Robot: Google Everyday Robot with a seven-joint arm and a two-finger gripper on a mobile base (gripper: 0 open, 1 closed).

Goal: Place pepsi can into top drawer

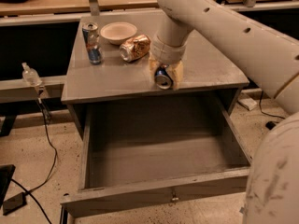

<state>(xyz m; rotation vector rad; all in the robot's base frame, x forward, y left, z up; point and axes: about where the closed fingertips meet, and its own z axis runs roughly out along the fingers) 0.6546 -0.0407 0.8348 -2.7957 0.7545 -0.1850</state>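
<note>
The tool (165, 73), clamped shut on the Pepsi can (163, 78), holds it on its side at the front edge of the bench (107, 80), seemingly to clear the lip before lowering into the open drawer (159, 157) below.

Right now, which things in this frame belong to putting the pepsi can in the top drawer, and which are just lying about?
Part of the job: pepsi can, clamped on its side in the gripper at the cabinet top front edge; top drawer, open below.

Just lying about: slim silver-and-blue can, pale bowl, dented orange-gold can, all on the cabinet top.
</note>
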